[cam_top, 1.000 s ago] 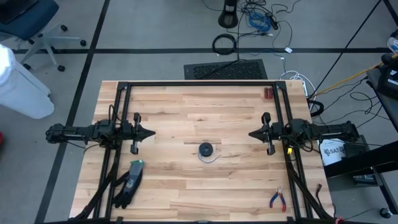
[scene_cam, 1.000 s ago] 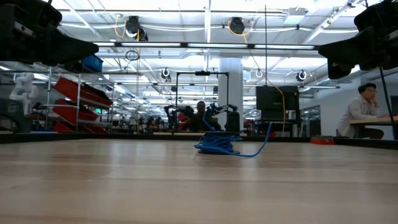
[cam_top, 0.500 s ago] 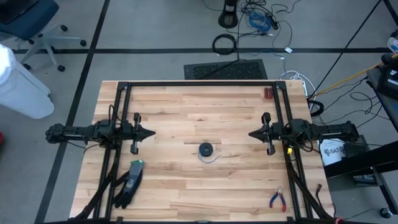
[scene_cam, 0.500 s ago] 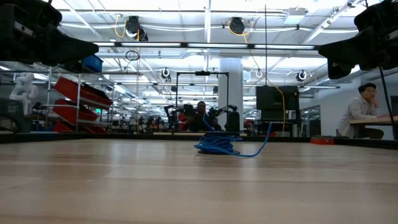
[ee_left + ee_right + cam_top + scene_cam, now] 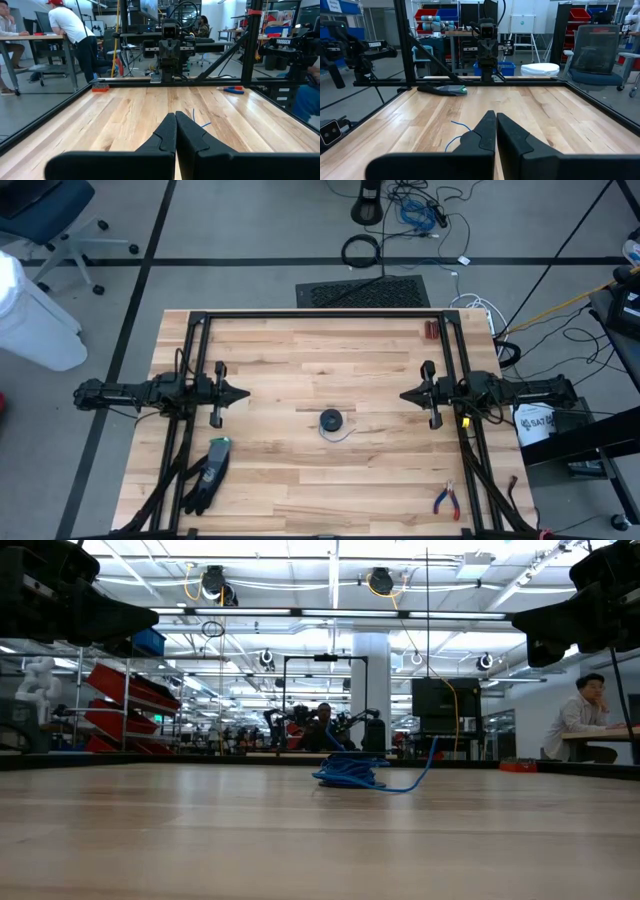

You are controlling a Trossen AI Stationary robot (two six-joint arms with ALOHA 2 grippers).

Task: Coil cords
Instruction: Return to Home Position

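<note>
At centre of light wooden table, small round bundle of thin blue wire with loose tail toward the right, between left gripper and right gripper, both pinched closed, empty, well apart from it; likely risks: unbound turns springing loose, tail snagged by a passing arm.

You have a blue wire bundle on a pale wood counter striped with plank seams, a black glove with a green cuff, and red-handled pliers.
</note>
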